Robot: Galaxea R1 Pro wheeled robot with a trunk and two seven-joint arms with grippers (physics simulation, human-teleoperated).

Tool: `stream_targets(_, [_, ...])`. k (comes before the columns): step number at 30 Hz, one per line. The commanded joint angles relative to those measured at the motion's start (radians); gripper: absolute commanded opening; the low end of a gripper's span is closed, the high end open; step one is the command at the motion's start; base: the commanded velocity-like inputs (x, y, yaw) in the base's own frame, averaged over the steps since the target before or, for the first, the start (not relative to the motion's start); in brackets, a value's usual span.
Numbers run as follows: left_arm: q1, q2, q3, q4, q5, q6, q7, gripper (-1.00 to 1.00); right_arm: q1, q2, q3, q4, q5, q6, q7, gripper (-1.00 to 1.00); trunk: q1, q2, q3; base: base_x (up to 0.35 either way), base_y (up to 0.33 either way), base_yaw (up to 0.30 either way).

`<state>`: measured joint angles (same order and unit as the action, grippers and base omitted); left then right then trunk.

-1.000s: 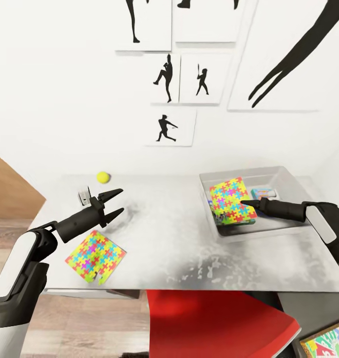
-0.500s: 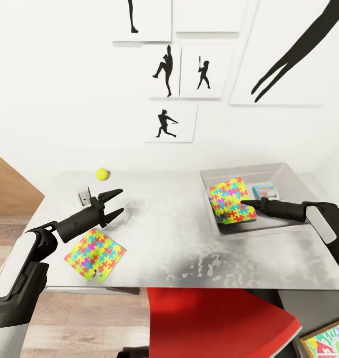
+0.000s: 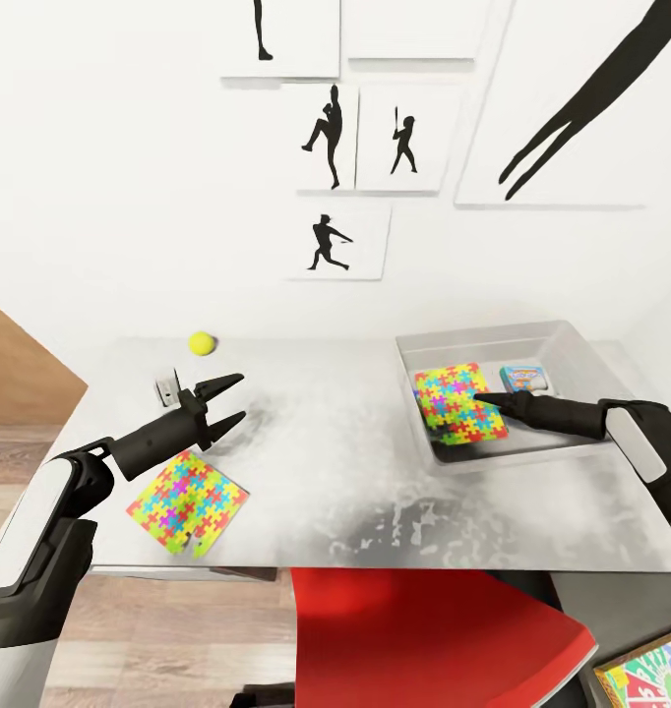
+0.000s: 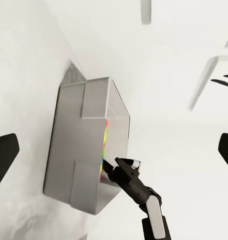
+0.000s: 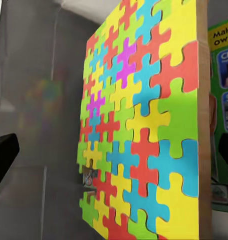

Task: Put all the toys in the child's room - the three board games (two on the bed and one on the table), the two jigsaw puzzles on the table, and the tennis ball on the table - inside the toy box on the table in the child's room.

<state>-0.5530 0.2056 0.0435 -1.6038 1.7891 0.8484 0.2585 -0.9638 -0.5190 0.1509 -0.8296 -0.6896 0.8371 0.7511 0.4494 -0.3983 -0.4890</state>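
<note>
One jigsaw puzzle lies flat in the light grey toy box at the table's back right, beside a light blue board game. My right gripper hovers just over that puzzle, open; its wrist view shows the puzzle close below and the board game beside it. The second jigsaw puzzle lies near the table's front left edge. My left gripper is open above the table, just beyond that puzzle. The tennis ball rests at the back left. The left wrist view looks across to the toy box.
A small grey object stands on the table behind my left gripper. A red chair is tucked under the front edge. A green-edged colourful box shows at the bottom right corner. Silhouette pictures hang on the white wall.
The jigsaw puzzle in the toy box has dropped from a tilted pose to lying flat. The head view shifted slightly. Both arms have stayed about where they were.
</note>
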Motion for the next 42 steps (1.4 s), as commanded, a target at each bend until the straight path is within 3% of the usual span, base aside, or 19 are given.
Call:
stream_targets(1, [-0.001, 0.000, 0.001, -0.001, 0.011, 0.003, 0.010, 1.00, -0.001, -0.001, 0.002, 0.000, -0.004, 0.004, 0.000, 1.00, 0.001, -0.002, -0.002, 0.000, 0.000, 0.000])
stream_targets(8, [0.001, 0.000, 0.002, -0.001, 0.011, 0.002, 0.002, 1.00, 0.003, -0.001, -0.003, -0.017, -0.004, -0.011, 0.000, 1.00, 0.001, -0.002, -0.002, 0.000, 0.000, 0.000])
stream_targets(12, [0.002, -0.001, 0.000, -0.001, 0.011, 0.000, -0.003, 1.00, 0.042, -0.021, -0.009, -0.145, -0.004, -0.069, -0.007, 1.00, 0.001, -0.002, -0.002, 0.000, 0.000, 0.000])
stream_targets(18, [0.002, -0.001, -0.001, -0.001, 0.010, 0.000, -0.003, 1.00, 0.084, -0.029, -0.052, -0.240, -0.005, -0.088, -0.076, 1.00, 0.001, -0.002, -0.002, 0.000, 0.000, 0.000])
stream_targets(22, [0.003, -0.003, -0.002, -0.001, 0.010, -0.002, -0.001, 1.00, 0.150, -0.030, -0.073, -0.368, -0.005, -0.091, -0.095, 1.00, 0.001, -0.002, -0.002, 0.000, 0.000, 0.000])
stream_targets(24, [0.003, -0.003, -0.003, -0.001, 0.010, -0.002, -0.001, 1.00, 0.193, -0.030, -0.105, -0.449, -0.005, -0.089, -0.101, 1.00, 0.001, -0.002, -0.002, -0.005, 0.000, 0.000])
stream_targets(27, [0.002, -0.003, -0.002, -0.001, 0.010, -0.002, -0.001, 1.00, 0.258, -0.027, -0.214, -0.559, -0.005, -0.081, -0.120, 1.00, 0.001, -0.002, -0.002, -0.103, 0.000, 0.000])
stream_targets(28, [0.002, -0.003, -0.002, -0.001, 0.010, -0.001, -0.001, 1.00, 0.270, -0.027, -0.233, -0.580, -0.004, -0.079, -0.123, 1.00, 0.001, -0.002, -0.002, -0.171, 0.000, 0.000])
stream_targets(29, [0.002, -0.004, -0.002, -0.001, 0.010, -0.001, -0.001, 1.00, 0.312, -0.027, -0.281, -0.655, -0.004, -0.077, -0.132, 1.00, 0.001, -0.002, -0.002, -0.236, 0.000, 0.000])
stream_targets(33, [0.003, -0.004, -0.002, -0.001, 0.010, -0.002, -0.001, 1.00, 0.390, -0.026, -0.345, -0.743, -0.003, -0.075, -0.146, 1.00, 0.001, -0.002, -0.002, -0.253, 0.005, 0.000])
stream_targets(38, [0.003, -0.007, -0.002, -0.001, 0.010, -0.003, -0.001, 1.00, 0.432, -0.026, -0.417, -0.777, -0.002, -0.083, -0.150, 1.00, 0.001, -0.002, -0.002, -0.104, 0.007, 0.000])
stream_targets(42, [0.004, -0.008, -0.002, -0.001, 0.010, -0.003, -0.001, 1.00, 0.440, -0.024, -0.431, -0.783, -0.002, -0.087, -0.149, 1.00, 0.001, -0.002, -0.002, -0.023, 0.001, 0.000])
